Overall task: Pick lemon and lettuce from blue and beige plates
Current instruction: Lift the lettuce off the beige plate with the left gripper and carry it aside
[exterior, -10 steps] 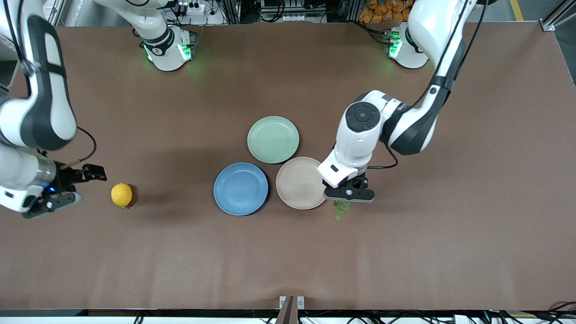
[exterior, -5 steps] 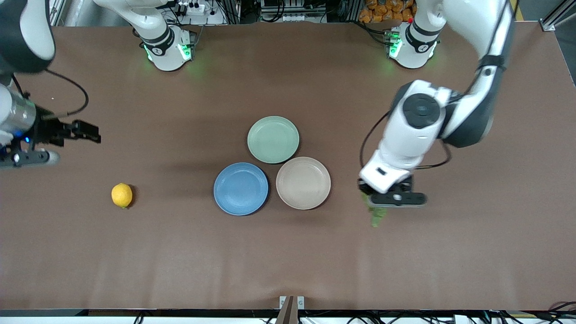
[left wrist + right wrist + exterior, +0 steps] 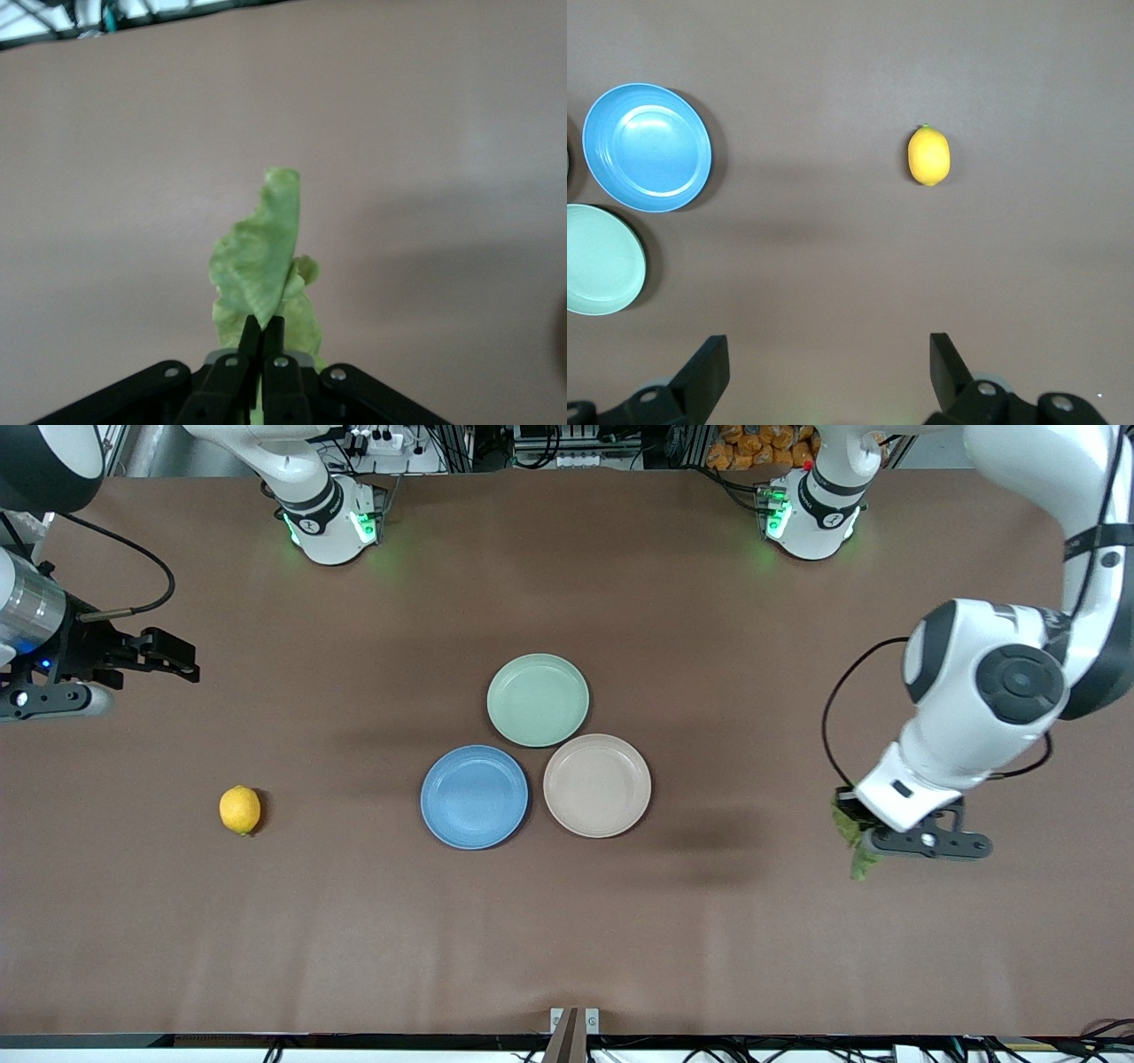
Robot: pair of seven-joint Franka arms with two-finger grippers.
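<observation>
The lettuce point(image 3: 856, 849) is held clamped between the closed fingers of the left gripper point(image 3: 873, 841), in the air over bare table point(image 3: 567, 939) toward the left arm's end, well apart from the plates. In the left wrist view the leaf point(image 3: 264, 261) is seen pinched at the fingertips point(image 3: 251, 341).

The lemon point(image 3: 240, 810) is found lying on the table toward the right arm's end, well apart from the blue plate point(image 3: 474, 796). The beige plate point(image 3: 596, 785) is set just beside the blue one; a green plate point(image 3: 538, 699) is placed farther from the front camera.

The right gripper point(image 3: 155, 660) is held over the table's right-arm end with jaws spread wide and nothing between them; the lemon point(image 3: 929, 155) is seen apart from its fingers point(image 3: 709, 367).
</observation>
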